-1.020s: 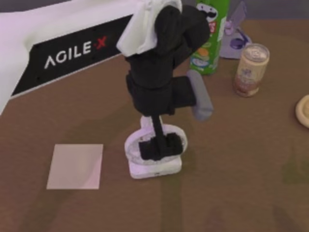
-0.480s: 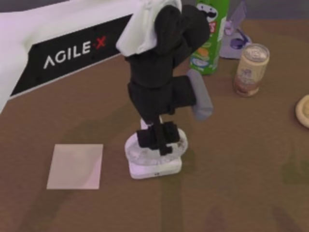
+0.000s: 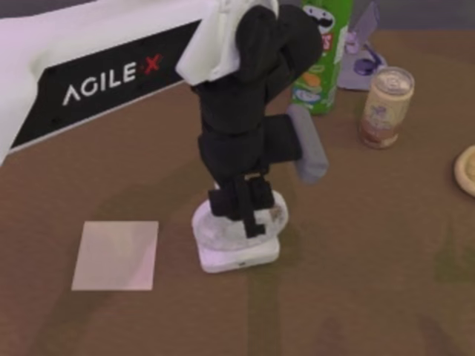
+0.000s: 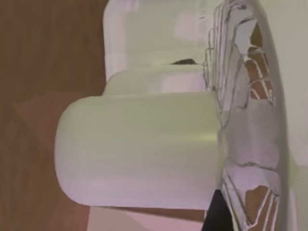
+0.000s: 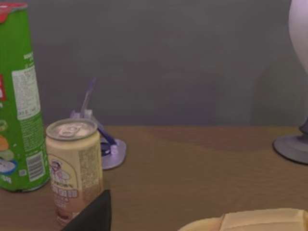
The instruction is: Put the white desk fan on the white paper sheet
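Note:
The white desk fan [image 3: 237, 237] stands near the table's middle, its round grille over a rectangular white base. My left gripper [image 3: 239, 204] is right on top of it, covering the rear of the grille. The left wrist view is filled by the fan's rounded motor knob [image 4: 139, 149], with the grille [image 4: 245, 96] beside it. The white paper sheet [image 3: 116, 254] lies flat to the fan's left, with a strip of bare table between them. A dark part of my right gripper [image 5: 94, 217] shows only in the right wrist view, parked off at the table's right.
A tall green chip can [image 3: 323, 55] stands at the back, with a beige drink can [image 3: 386, 107] to its right and a small purple object [image 3: 364, 55] behind. A yellowish thing [image 3: 466, 170] sits at the right edge. My left arm crosses the back left.
My left gripper has shifted a little toward the back of the fan, over its knob. The fan and the sheet have stayed where they were.

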